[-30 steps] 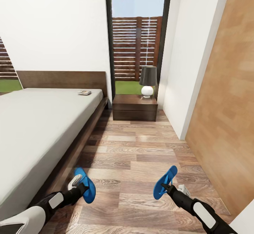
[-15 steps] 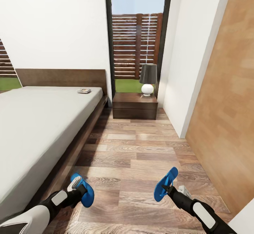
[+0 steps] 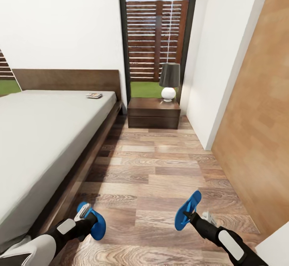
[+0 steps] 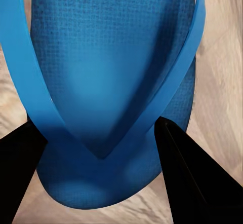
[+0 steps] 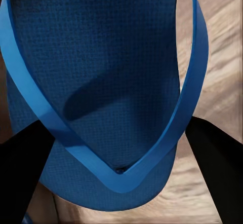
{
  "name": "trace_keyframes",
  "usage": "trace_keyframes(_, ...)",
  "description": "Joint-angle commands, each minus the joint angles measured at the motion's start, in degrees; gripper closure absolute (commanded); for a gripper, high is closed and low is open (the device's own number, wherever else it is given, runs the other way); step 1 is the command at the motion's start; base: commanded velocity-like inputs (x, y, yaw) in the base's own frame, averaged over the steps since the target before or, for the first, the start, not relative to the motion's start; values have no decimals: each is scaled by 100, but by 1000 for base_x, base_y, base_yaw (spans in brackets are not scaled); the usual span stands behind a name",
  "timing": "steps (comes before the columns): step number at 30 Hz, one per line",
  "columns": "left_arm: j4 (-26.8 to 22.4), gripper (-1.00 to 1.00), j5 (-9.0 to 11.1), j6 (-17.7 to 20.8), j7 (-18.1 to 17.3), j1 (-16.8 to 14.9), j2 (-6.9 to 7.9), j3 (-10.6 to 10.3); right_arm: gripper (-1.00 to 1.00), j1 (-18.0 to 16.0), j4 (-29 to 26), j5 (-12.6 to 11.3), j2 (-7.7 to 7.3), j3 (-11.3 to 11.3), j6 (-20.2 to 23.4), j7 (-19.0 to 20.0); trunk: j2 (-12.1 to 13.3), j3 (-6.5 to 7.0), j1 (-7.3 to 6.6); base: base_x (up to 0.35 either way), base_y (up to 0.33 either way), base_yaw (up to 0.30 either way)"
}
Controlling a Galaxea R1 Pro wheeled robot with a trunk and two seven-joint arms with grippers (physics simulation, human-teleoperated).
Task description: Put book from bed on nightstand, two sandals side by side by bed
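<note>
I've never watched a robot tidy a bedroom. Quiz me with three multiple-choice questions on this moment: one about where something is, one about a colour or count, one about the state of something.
1. Where does the book lie?
A. on the floor
B. on the bed near the headboard
C. on the nightstand

2. What colour are the sandals?
A. red
B. green
C. blue

3. What is the state of the two grippers?
A. each is shut on a sandal
B. both are open and bare
C. one holds the lamp

Answers:
1 B: the book rests on the bed, close to the headboard; the nightstand carries a lamp.
2 C: the left sandal and the right sandal are both bright blue.
3 A: the left gripper and the right gripper each clamp a sandal by its strap, above the floor.
</note>
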Motion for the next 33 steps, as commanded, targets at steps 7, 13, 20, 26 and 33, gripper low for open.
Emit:
trace_keyframes(7, 1, 100, -9, 28, -13, -6, 26, 52, 100, -6, -4, -51, -6, 292, -7, 2, -12, -160, 16, 0, 0, 0)
trace_keyframes(13, 3, 100, -8, 28, -13, -4, 36, 52, 100, -7, -5, -51, -6, 323, -9, 1, -20, -293, 32, 0, 0, 0)
trace_keyframes(20, 3, 100, -4, 6, -8, -4, 26, 78, 100, -7, -6, -52, -6, 332, -6, 14, -29, -448, 50, 0, 0, 0)
trace_keyframes(26, -1, 100, -3, -20, -5, -3, -2, 349, 100, -7, -50, -52, 17, 362, -11, 59, -37, -581, 65, 0, 0, 0)
trace_keyframes(33, -17, 100, -13, -54, 3, -2, -14, 684, 100, -10, -853, -52, 9, 329, -7, 140, -47, -736, 83, 0, 0, 0)
